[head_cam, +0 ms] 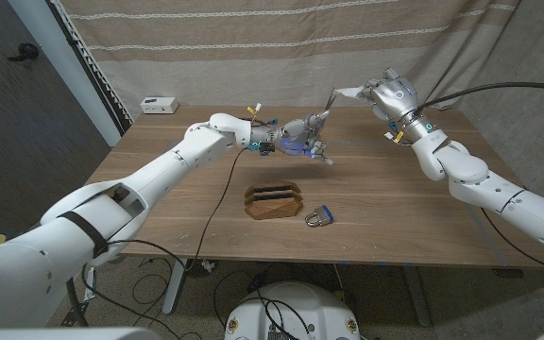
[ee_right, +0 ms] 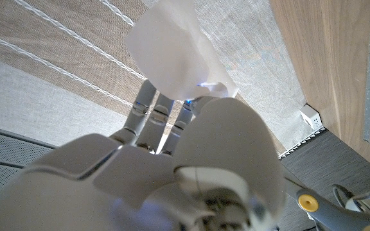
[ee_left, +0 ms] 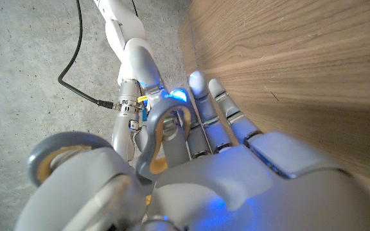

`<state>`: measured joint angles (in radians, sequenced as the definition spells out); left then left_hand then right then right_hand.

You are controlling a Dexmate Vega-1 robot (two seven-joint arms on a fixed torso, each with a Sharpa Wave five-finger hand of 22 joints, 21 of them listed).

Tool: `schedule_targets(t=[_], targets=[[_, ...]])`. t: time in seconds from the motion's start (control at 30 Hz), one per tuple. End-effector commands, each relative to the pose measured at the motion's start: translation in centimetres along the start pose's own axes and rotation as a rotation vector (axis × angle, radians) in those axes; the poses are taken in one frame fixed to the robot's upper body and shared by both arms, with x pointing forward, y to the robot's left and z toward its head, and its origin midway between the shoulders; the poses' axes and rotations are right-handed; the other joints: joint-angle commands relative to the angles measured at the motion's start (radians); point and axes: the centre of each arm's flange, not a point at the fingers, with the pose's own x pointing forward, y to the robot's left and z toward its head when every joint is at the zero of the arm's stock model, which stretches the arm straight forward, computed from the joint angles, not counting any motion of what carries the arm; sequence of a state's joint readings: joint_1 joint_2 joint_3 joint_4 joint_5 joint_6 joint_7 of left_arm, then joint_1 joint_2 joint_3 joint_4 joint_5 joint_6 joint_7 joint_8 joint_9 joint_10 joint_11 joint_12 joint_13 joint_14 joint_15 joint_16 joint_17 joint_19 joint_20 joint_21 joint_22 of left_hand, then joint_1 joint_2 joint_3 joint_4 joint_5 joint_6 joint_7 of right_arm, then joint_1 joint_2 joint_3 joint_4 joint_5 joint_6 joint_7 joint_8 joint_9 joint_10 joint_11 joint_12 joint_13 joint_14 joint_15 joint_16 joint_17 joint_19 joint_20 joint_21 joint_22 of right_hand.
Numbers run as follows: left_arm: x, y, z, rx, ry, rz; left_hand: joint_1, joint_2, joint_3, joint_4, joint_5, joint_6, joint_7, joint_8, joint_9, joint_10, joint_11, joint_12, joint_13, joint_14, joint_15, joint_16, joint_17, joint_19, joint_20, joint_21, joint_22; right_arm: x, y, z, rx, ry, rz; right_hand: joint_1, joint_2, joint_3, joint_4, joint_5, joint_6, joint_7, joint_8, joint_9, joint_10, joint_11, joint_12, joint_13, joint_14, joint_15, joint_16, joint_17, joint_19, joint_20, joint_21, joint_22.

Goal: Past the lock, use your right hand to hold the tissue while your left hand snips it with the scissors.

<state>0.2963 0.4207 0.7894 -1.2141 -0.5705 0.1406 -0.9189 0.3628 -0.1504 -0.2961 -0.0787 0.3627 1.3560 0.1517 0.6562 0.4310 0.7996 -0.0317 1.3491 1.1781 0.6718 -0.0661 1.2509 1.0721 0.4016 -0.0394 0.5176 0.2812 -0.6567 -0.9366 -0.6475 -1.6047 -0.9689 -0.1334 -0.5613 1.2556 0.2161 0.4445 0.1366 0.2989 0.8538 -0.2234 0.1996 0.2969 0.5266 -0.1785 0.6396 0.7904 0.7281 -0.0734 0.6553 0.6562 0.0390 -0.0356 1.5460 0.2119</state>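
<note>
My right hand (head_cam: 392, 95) is raised over the table's far right part and pinches a white tissue (head_cam: 349, 92), which sticks out to its left. The right wrist view has the tissue (ee_right: 166, 51) above the fingers (ee_right: 148, 115) of that hand (ee_right: 172, 167). My left hand (head_cam: 299, 139) holds the scissors (head_cam: 320, 115) over the table's far middle, blades slanting up towards the tissue's edge. I cannot tell whether they touch it. The scissors' grey handle loop (ee_left: 166, 128) sits against my left hand (ee_left: 249, 173). A blue padlock (head_cam: 320, 217) lies nearer on the table (head_cam: 414, 217).
A wooden slotted holder (head_cam: 274, 200) stands just left of the padlock. A small white box (head_cam: 159, 104) sits at the table's far left corner, also seen as the white box (ee_right: 310, 117) in the right wrist view. A striped curtain (head_cam: 281, 38) hangs behind the table.
</note>
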Motion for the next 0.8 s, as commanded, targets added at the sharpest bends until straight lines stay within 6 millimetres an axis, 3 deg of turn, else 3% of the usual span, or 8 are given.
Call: schedule_targets(t=[0.03,0.8], targets=[[0.73,-0.08,0.14,-0.006,0.010,-0.041,0.008,-0.005,-0.045,-0.035,0.005,0.024,0.028,0.002,0.003,0.075,-0.066,0.238,0.071,0.005,-0.076,0.007,0.002,0.007,0.003,-0.001,0.003,-0.14,-0.83,-0.18,-0.018,-0.001,-0.023,0.003,0.003,0.008,0.001,-0.004,0.004,0.004,0.001,0.000,-0.004,-0.004,0.004,0.003,-0.008,-0.156,0.009,0.007,-0.006,-0.156,0.007,0.004],[1.17,-0.13,0.17,-0.023,0.028,-0.048,0.008,-0.006,-0.046,-0.034,0.007,0.025,0.028,0.004,0.003,0.077,-0.063,0.238,0.071,0.005,-0.076,0.008,0.005,0.009,0.002,-0.001,0.004,-0.65,-0.94,0.36,0.001,-0.032,-0.034,0.006,0.004,0.007,-0.004,-0.011,0.006,0.004,0.003,-0.008,-0.015,-0.010,0.006,0.018,-0.042,-0.153,0.035,0.023,-0.036,-0.157,0.017,0.012]])
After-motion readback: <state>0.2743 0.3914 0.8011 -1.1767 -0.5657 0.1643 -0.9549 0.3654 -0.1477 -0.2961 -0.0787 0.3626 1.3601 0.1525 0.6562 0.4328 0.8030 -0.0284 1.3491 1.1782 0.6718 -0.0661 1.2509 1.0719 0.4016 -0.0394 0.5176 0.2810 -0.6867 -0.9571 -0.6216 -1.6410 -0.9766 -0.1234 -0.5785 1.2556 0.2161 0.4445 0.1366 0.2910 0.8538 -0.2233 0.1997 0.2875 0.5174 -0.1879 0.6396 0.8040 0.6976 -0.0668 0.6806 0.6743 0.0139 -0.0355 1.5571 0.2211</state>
